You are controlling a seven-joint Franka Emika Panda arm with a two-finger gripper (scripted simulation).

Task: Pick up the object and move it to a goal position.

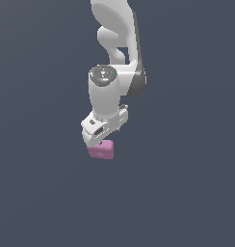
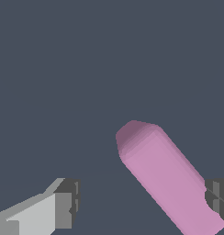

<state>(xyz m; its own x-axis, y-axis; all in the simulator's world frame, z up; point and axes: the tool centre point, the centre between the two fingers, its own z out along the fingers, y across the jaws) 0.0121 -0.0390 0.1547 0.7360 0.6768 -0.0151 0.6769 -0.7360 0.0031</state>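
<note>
The object is a small pink rounded block (image 1: 101, 150) on the dark grey floor, directly under the white arm's gripper (image 1: 98, 143) in the exterior view. The wrist view shows the block (image 2: 159, 170) lying slantwise between the two dark finger pads of the gripper (image 2: 141, 201). One fingertip (image 2: 67, 204) stands well apart from the block. The other fingertip (image 2: 217, 195) is right at the block's edge, and I cannot tell whether it touches. The gripper is open. Its body hides part of the block in the exterior view.
A plain dark grey floor (image 1: 187, 193) spreads out on all sides. The white arm (image 1: 114, 43) comes down from the upper middle of the exterior view. No other objects or goal marker show.
</note>
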